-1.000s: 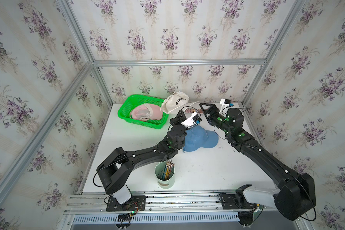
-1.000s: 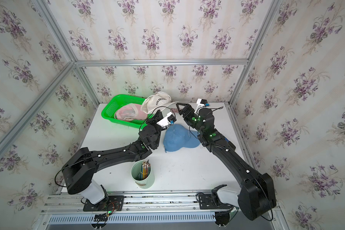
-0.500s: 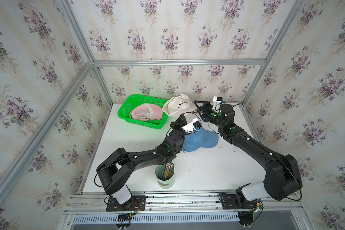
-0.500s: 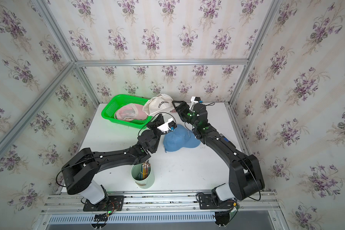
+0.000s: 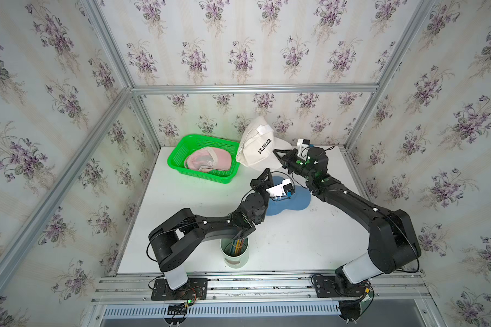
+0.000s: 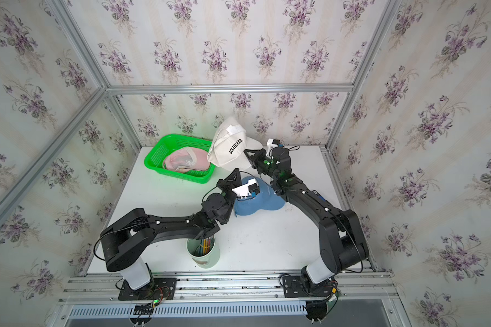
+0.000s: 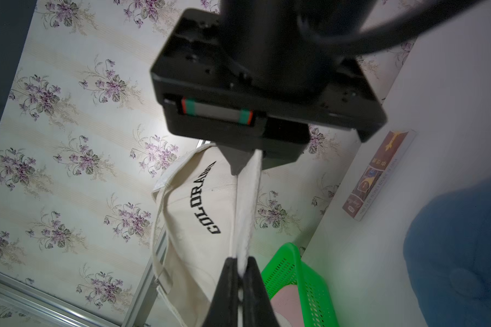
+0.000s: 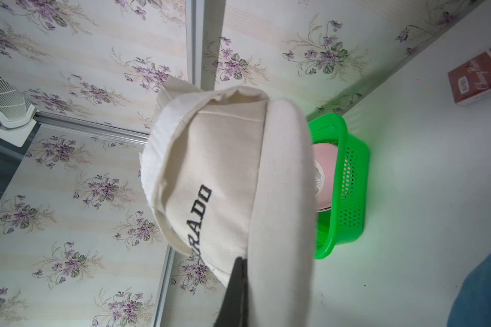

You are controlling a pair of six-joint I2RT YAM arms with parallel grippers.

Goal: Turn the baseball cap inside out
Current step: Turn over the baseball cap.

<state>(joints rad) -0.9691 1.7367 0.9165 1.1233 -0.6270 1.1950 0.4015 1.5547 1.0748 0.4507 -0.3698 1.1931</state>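
- The cream baseball cap (image 5: 257, 147), lettered COLORADO, hung in the air over the back of the white table (image 5: 182, 226). It was just beside the green basket (image 5: 199, 176), and its crown sagged loosely.
- The left gripper (image 7: 240, 262) had its jaws pinched together on one edge of the cap's brim.
- The right gripper (image 8: 240, 259) was clamped on the cap as well, with its jaws closed near where the brim met the lettered front panel.
- A blue baseball cap (image 5: 295, 198) lay crown-up on the table below the 2 wrists.
- A pink cap (image 5: 210, 162) lay inside the basket.
- A pale cup (image 5: 236, 259) holding pencils (image 5: 234, 245) stood near the table's front edge, partly under the left arm.
- A red box (image 8: 476, 76) lay on the table close to the back wall.
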